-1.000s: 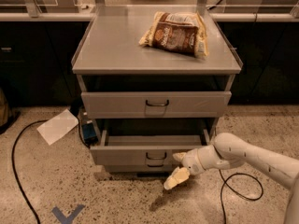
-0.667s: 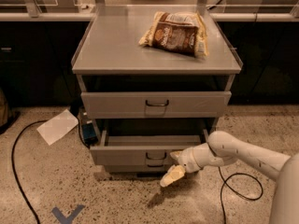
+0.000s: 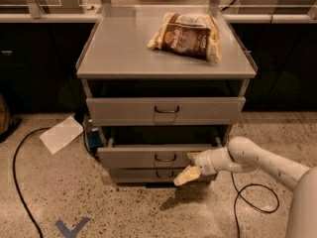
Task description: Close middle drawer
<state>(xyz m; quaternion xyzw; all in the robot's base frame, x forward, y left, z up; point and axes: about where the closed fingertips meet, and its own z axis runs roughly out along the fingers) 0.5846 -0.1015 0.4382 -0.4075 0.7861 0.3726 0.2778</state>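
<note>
The middle drawer of the grey cabinet is pulled partway out, its front panel standing forward of the lowest drawer below it. Its dark pull is in the centre. My gripper is at the right part of that front panel, just right of the pull. Its cream fingers are spread, one fingertip on the panel and the other lower, in front of the lowest drawer. The white arm reaches in from the right. The taller uppermost drawer also stands slightly out.
A brown snack bag lies on the cabinet top. A white paper sheet and a blue object lie left of the cabinet. Black cables run over the speckled floor on both sides. Blue tape marks the floor.
My gripper and arm have moved toward the cabinet. The middle drawer has slid a little way in.
</note>
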